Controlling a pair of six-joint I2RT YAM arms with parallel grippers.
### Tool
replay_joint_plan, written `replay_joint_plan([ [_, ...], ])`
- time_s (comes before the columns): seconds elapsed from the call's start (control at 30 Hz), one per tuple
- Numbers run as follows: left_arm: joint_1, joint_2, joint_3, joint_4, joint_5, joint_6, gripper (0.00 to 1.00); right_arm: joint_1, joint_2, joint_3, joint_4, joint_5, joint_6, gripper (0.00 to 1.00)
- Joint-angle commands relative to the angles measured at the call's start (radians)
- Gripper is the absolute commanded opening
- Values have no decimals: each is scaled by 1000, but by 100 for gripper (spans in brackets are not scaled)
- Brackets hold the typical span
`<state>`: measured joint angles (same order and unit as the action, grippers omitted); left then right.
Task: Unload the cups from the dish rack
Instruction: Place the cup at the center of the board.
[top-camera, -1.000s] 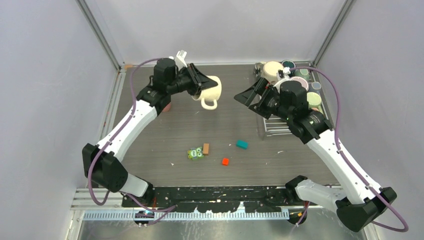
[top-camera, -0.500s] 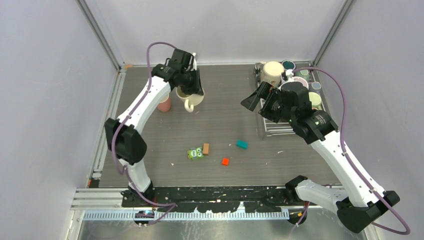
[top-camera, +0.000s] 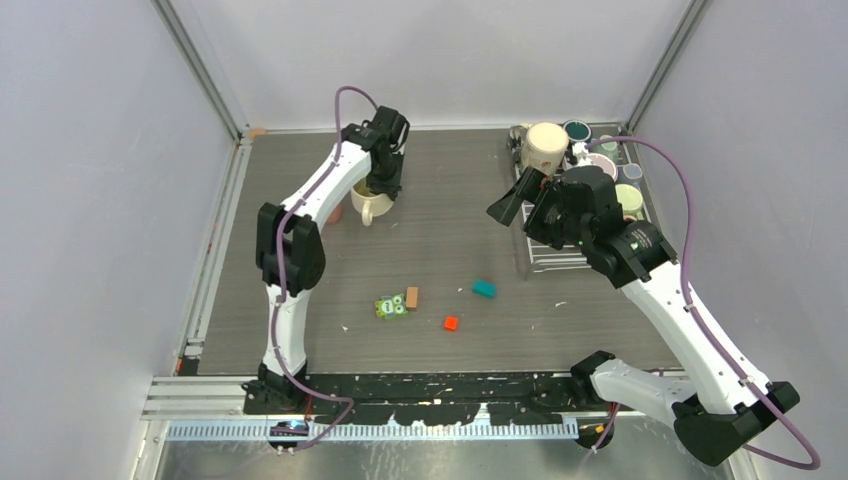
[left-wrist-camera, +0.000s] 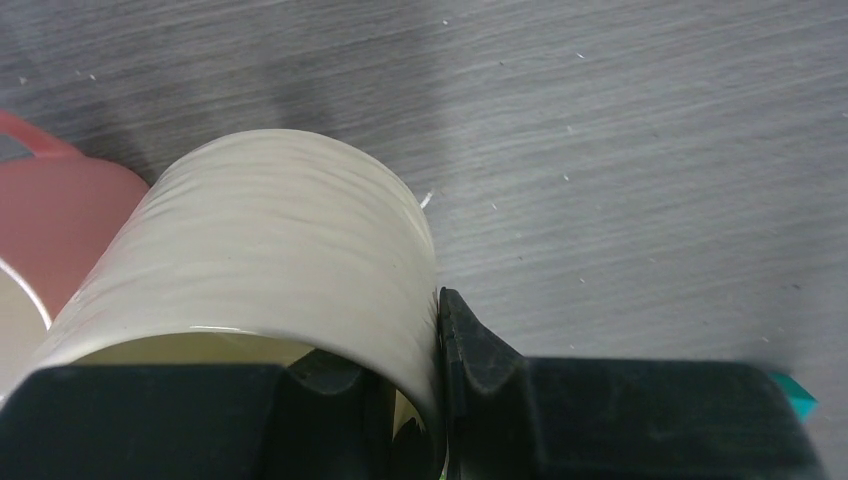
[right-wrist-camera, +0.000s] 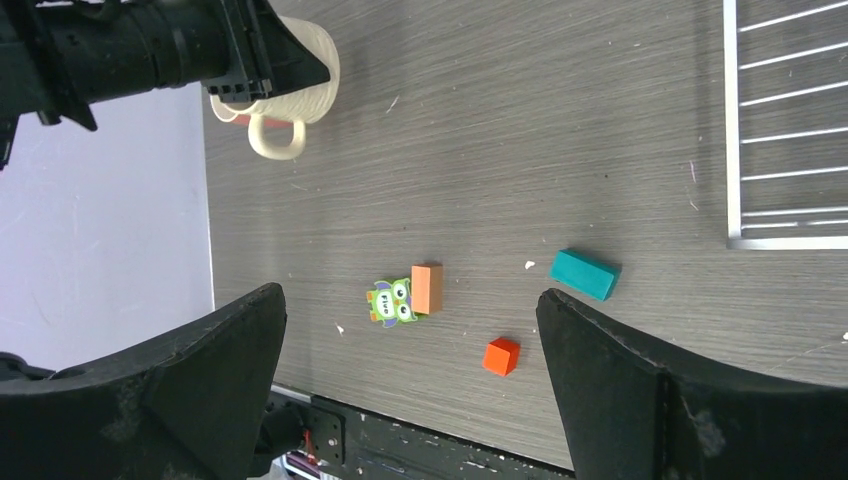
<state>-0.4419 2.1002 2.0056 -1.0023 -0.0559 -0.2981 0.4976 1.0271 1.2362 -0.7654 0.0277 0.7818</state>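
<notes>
So the left gripper (left-wrist-camera: 420, 385) has the cream mug (left-wrist-camera: 270, 250) pinched by its wall: one black finger tucked inside the rim, the other finger (left-wrist-camera: 475, 350) pressed flat on the outside. The mug's still in the air above the grey wood-grain worktop (left-wrist-camera: 620, 170). A pink mug (left-wrist-camera: 60, 220) sits just beside it on the left, and a teal sliver (left-wrist-camera: 795, 395) peeks out far right.

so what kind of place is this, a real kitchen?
Probably a lab test cell, not a kitchen: bare walls on aluminium framing, two arms bolted at the table edge, and toy blocks lying near the dish rack.
</notes>
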Motion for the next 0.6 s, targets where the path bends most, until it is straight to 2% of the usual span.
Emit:
replay_joint_plan([
  [0.0,10,33,104,10,-91,52,0,1,-27,43,-2,23,-19,100],
  [0.57,79,173,102,70,-25,40,0,0,-21,48,-14,12,-41,100],
])
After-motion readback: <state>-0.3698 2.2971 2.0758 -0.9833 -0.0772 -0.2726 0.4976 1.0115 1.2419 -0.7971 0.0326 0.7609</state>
